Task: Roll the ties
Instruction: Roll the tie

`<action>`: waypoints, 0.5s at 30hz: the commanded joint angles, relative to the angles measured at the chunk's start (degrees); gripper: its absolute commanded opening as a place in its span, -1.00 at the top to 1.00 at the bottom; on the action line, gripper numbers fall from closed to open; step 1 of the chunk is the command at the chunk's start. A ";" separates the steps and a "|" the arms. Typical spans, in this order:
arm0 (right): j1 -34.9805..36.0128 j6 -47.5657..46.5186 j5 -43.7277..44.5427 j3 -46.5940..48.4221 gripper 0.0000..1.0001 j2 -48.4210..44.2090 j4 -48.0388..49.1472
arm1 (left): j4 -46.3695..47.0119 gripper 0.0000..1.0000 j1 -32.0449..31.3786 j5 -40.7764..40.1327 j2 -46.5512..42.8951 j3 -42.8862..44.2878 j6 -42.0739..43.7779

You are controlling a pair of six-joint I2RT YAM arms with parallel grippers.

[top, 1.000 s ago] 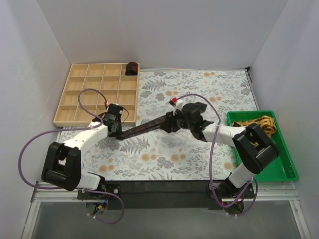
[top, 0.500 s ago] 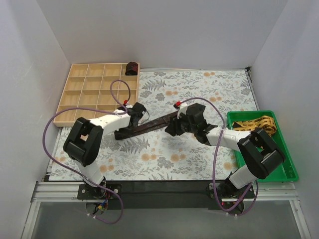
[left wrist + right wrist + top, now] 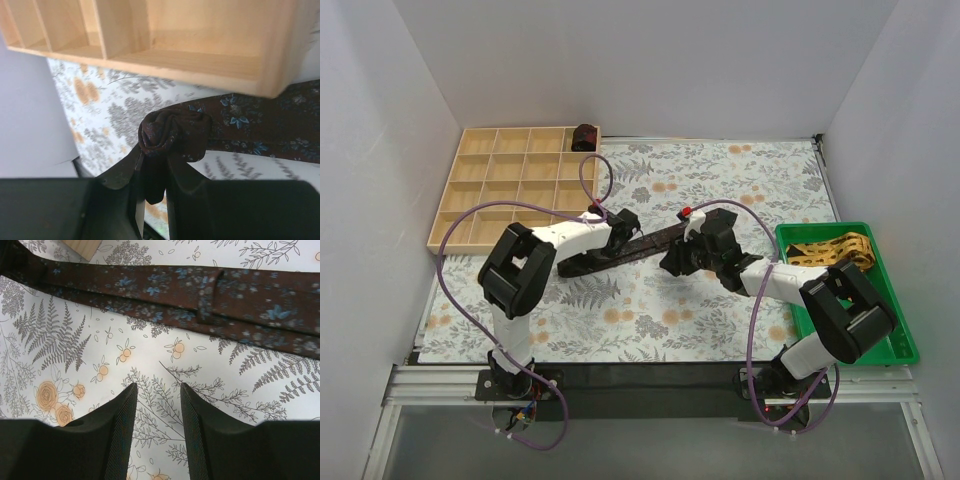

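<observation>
A dark maroon tie (image 3: 640, 245) with small blue flowers lies slantwise on the floral mat. Its left part is wound into a small roll (image 3: 172, 132), and my left gripper (image 3: 156, 160) is shut on that roll, close to the wooden tray (image 3: 210, 55). From above, the left gripper (image 3: 623, 232) sits at the tie's left end. My right gripper (image 3: 158, 387) is open and empty, just short of the flat tie (image 3: 175, 290); from above the right gripper (image 3: 677, 262) is at the tie's right end. A rolled dark tie (image 3: 585, 136) sits in the tray's back right compartment. A yellow patterned tie (image 3: 835, 248) lies in the green bin.
The wooden compartment tray (image 3: 510, 190) fills the back left. A green bin (image 3: 890, 330) stands at the right edge. Purple cables (image 3: 470, 255) loop over the mat beside both arms. White walls close in the sides and back.
My left gripper has turned almost in place near the tray's front edge, with the rolled end in it. The right gripper shifted slightly right and stayed open.
</observation>
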 commanded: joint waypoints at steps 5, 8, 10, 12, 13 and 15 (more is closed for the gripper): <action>-0.37 0.30 -0.08 -0.44 0.21 -0.26 2.72 | -7.89 0.95 0.25 -10.02 -2.35 -0.06 -3.29; -0.46 0.30 0.01 -0.87 0.21 -0.79 2.72 | -10.70 0.95 0.51 -11.97 -0.86 0.38 -5.40; -0.63 0.30 0.01 -1.14 0.21 -1.05 2.81 | -8.95 0.95 0.51 -11.70 0.02 0.47 -3.91; -0.63 0.39 0.01 -1.14 0.21 -0.96 2.81 | -7.90 0.95 0.43 -10.91 1.51 0.73 -3.47; -0.63 0.39 -0.08 -1.14 0.21 -0.96 2.90 | -7.72 0.95 0.25 -10.56 1.95 0.90 -3.73; -0.63 0.47 0.01 -1.23 0.21 -0.87 2.90 | -7.28 0.95 -0.19 -10.56 3.09 1.34 -3.91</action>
